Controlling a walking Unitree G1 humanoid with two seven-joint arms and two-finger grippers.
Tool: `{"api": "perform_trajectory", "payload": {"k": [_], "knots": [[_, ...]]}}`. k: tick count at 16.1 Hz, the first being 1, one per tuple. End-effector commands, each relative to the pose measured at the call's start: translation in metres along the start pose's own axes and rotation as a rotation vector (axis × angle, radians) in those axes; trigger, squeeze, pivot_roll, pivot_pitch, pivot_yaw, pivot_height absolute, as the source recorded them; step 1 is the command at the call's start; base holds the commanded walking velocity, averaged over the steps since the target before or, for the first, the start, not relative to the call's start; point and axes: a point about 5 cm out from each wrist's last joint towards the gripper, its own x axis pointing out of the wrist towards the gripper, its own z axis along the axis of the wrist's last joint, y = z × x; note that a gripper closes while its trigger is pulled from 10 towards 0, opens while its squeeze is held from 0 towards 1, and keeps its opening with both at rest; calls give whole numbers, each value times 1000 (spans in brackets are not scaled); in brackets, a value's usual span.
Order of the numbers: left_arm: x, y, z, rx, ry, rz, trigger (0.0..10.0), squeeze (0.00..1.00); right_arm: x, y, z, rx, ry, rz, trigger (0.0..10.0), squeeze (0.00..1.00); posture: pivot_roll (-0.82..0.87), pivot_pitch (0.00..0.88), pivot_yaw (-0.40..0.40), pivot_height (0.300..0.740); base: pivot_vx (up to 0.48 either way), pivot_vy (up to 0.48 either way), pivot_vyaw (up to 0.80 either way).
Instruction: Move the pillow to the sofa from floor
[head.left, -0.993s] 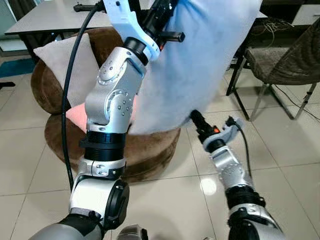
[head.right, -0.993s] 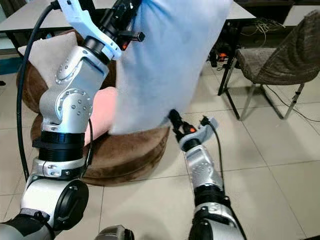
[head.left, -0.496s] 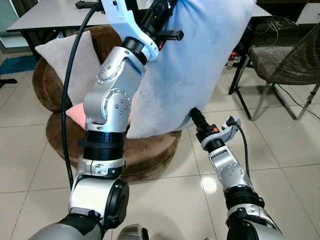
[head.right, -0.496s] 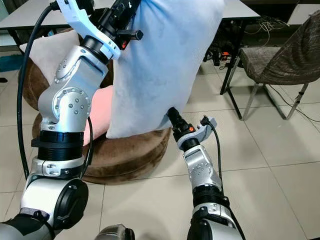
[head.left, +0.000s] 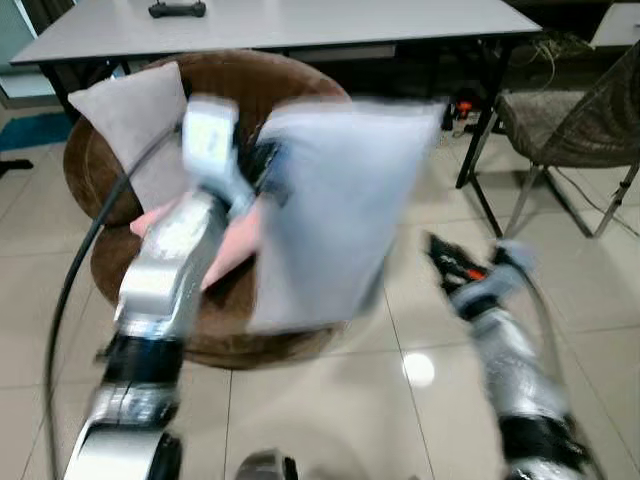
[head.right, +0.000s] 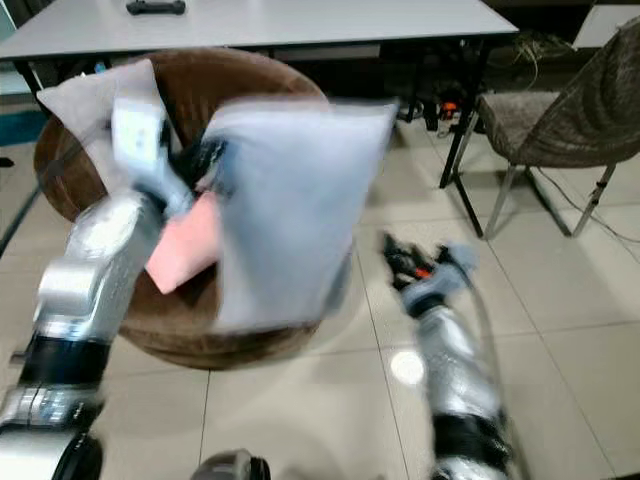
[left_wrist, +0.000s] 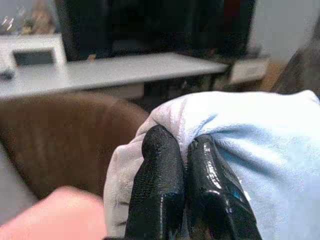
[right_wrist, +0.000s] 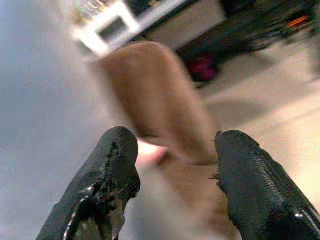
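Observation:
A light blue pillow (head.left: 330, 220), blurred by motion, hangs upright over the seat of the round brown sofa (head.left: 300, 80). My left gripper (left_wrist: 182, 145) is shut on a bunched upper corner of the pillow, and it shows at the pillow's top left (head.left: 265, 165) in the left eye view. My right gripper (head.left: 437, 250) is off to the pillow's right over the tiled floor, apart from it. Its fingers (right_wrist: 117, 150) stand open with nothing between them.
A grey pillow (head.left: 140, 110) leans on the sofa's back and a pink pillow (head.left: 235, 250) lies on its seat. Behind the sofa is a white table (head.left: 300, 22) holding a remote (head.left: 177, 9). A chair (head.left: 570, 110) stands at right; cables lie under the table.
My left arm has swung down fast, bringing the pillow from high up to just over the sofa seat. My right gripper has come away from the pillow's lower edge and moved right.

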Motion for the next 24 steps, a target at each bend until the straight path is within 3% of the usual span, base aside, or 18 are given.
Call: {"api": "perform_trajectory", "payload": {"k": [1,2,3,4,6,8,10,11,12,14,15,19,22,24], "knots": [[-2,-3,20,68,-102,-11,0,0,-2,8,2,-110,14,11,10000,0,34,0,59,740,0,0,0],[-18,-4,5,68,-77,-3,0,0,-14,8,11,-243,-18,-15,10000,0,30,0,60,740,0,0,0],[-32,-7,-7,48,-62,16,7255,0,-21,12,20,-246,-61,-46,10000,0,5,0,70,740,0,0,0],[-39,-6,-16,26,-18,74,10000,0,-24,15,25,-251,-85,-62,10000,0,0,0,75,740,0,0,0],[-48,-8,-25,16,17,138,10000,0,-27,23,37,-300,-122,-82,10000,0,-12,0,65,740,0,0,0],[-60,-11,-46,72,78,160,10000,0,-32,30,35,-323,-118,-87,10000,0,-16,0,50,740,0,0,0],[-69,-12,-52,85,89,199,10000,0,-39,32,35,-487,-127,-159,10000,0,-35,0,45,740,0,0,0],[-69,-14,-51,78,70,204,10000,0,-39,26,28,-445,-42,-184,10000,0,-34,0,47,740,0,0,0],[-68,-15,-50,72,65,203,10000,0,-40,28,27,-385,-39,-145,10000,0,-35,0,50,740,0,0,0],[-64,-17,-49,101,75,197,10000,0,-40,27,28,-387,-45,-188,10000,0,-16,0,48,740,0,0,0],[-61,-20,-47,131,57,179,10000,0,-37,29,27,-337,-59,-185,10000,0,3,0,46,740,0,0,0],[-53,-13,-38,107,14,214,10000,0,-23,40,29,-308,-80,-146,10000,0,23,0,37,740,146,0,0],[-46,-13,-36,118,6,220,10000,0,-18,38,27,-293,-62,-166,10000,0,20,0,40,740,352,0,0],[-41,-12,-39,111,6,213,10000,0,-18,36,25,-285,-72,-179,10000,0,-25,0,84,740,368,0,0]]}}
